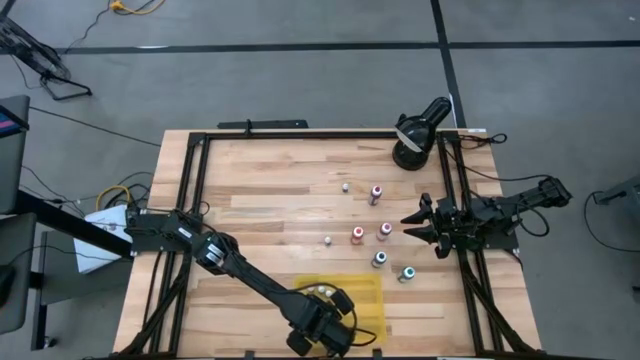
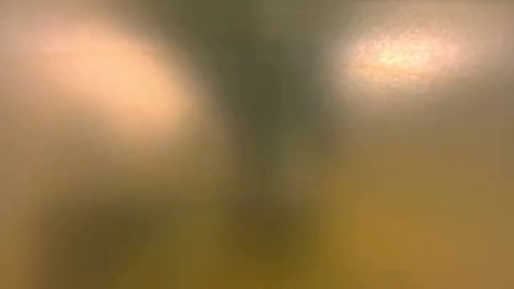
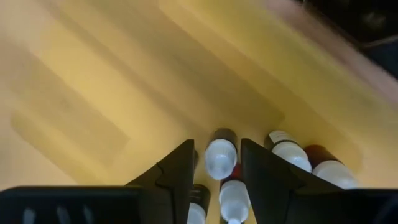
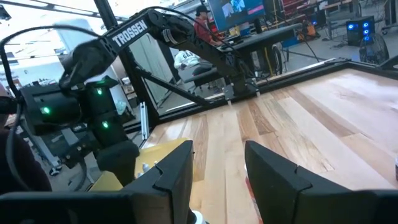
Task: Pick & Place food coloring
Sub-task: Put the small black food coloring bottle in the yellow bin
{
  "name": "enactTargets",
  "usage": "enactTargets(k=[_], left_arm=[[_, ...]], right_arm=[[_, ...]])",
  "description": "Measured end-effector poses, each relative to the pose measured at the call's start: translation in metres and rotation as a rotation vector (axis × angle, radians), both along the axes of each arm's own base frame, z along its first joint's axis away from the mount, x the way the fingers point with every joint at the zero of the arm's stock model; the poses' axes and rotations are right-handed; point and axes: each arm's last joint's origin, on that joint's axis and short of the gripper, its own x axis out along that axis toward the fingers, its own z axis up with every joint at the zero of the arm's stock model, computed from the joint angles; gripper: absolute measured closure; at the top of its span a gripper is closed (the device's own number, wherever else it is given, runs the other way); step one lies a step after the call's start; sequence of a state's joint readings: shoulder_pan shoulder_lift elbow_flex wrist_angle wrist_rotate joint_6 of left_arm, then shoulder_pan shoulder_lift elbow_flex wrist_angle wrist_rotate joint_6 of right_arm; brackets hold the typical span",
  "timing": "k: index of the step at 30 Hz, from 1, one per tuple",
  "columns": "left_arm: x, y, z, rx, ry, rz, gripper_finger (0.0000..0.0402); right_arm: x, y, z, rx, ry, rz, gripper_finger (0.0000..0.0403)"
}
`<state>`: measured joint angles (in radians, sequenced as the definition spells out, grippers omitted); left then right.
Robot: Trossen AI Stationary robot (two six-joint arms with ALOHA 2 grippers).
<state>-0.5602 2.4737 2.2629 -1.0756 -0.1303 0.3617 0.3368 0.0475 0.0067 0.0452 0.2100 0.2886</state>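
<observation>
While the left gripper [image 3: 214, 177] hangs over the flat yellow rectangular tray [image 1: 372, 290], a white-capped food coloring bottle [image 3: 220, 155] stands between its two dark fingers [image 3: 177, 177].

Seen from the left wrist, those fingers stand a little apart on either side of the bottle's cap, with a narrow gap on each side, so nothing is clamped; more tiny white-capped bottles [image 3: 287, 151] lie packed together on the tray just beside it. From above, the left arm reaches across the pale wooden slatted table [image 1: 270, 190] to its near edge. Several loose small bottles [image 1: 358, 235], with red, pink and teal caps, stand scattered on the wood between the tray and the right gripper [image 1: 412, 224], which waits at the table's right edge, fingers partly apart and empty. The low view is blurred throughout.
</observation>
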Motion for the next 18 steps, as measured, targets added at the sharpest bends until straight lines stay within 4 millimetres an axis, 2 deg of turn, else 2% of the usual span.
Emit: enactTargets(k=[11,18], left_arm=[[0.004,0.01,0.053,-0.121,-0.082,0.044,0.0279],[0.007,0.032,0.089,-0.19,-0.168,0.114,0.0279]], right_arm=[[0.0,0.0,0.0,0.0,0.0,0.0,0.0266],[0.0,0.0,0.0,0.0,-0.001,0.0,0.0265]])
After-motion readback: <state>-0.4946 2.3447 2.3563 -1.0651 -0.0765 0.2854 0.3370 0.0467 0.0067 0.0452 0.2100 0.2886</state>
